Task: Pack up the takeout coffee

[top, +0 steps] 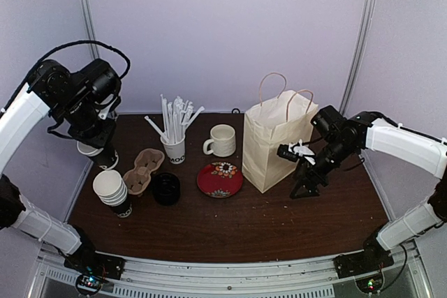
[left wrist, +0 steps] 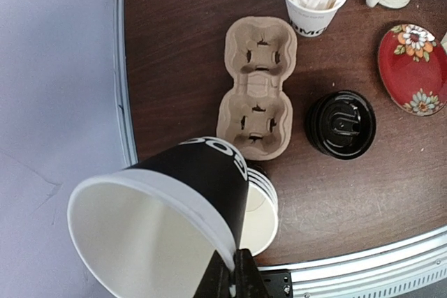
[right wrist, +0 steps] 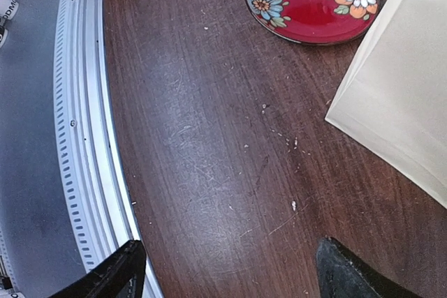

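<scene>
**A:** Left side first. We log the left gripper clamped on the rim of one black paper cup. A dark finger shows at the rim's lower edge in the wrist view.

**B:** Agreed. We see the cup held off the table and tilted, with its open mouth towards the wrist camera. It is white inside, with white lettering on the wall that is cut off too much to read.

**A:** Position?

**B:** From above, we place it at the table's left edge, behind the stack of cups and left of the cardboard carrier. In the wrist view the held cup partly hides the stack beneath it.

**A:** We note the carrier lying flat, its two wells facing up. The stack of black lids sits just right of its near end, and the red flowered plate is further right.

**B:** In the back row we have the MOCO straw cup, then the cream mug. The paper bag stands upright beside the plate, mouth open.

**A:** Right gripper: we record the fingers spread wide with nothing between them. It points down over bare wood just right of the bag. A bag corner and the plate's edge show in its wrist view.
</scene>
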`<state>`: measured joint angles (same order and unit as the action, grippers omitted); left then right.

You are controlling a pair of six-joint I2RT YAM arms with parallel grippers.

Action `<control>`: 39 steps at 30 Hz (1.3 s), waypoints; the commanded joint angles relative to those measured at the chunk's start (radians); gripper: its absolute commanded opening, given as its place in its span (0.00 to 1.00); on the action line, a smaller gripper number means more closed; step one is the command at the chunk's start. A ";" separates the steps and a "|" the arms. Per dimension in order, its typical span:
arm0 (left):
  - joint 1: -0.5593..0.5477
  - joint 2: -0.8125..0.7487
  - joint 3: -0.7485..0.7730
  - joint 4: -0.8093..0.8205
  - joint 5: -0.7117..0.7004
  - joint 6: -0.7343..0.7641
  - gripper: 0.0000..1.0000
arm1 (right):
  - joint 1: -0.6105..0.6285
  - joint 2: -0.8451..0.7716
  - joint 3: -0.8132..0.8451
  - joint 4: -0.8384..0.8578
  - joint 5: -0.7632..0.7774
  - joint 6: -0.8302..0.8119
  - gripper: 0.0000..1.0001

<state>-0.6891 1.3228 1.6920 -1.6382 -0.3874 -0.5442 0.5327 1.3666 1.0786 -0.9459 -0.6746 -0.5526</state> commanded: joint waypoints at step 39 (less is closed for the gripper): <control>-0.572 0.752 0.244 0.584 0.356 0.587 0.00 | -0.327 -0.095 -0.155 0.170 -0.055 0.063 0.85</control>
<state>-1.2587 2.0598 1.8908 -1.0924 -0.0616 0.0315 0.2070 1.2602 0.9134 -0.7910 -0.7086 -0.4904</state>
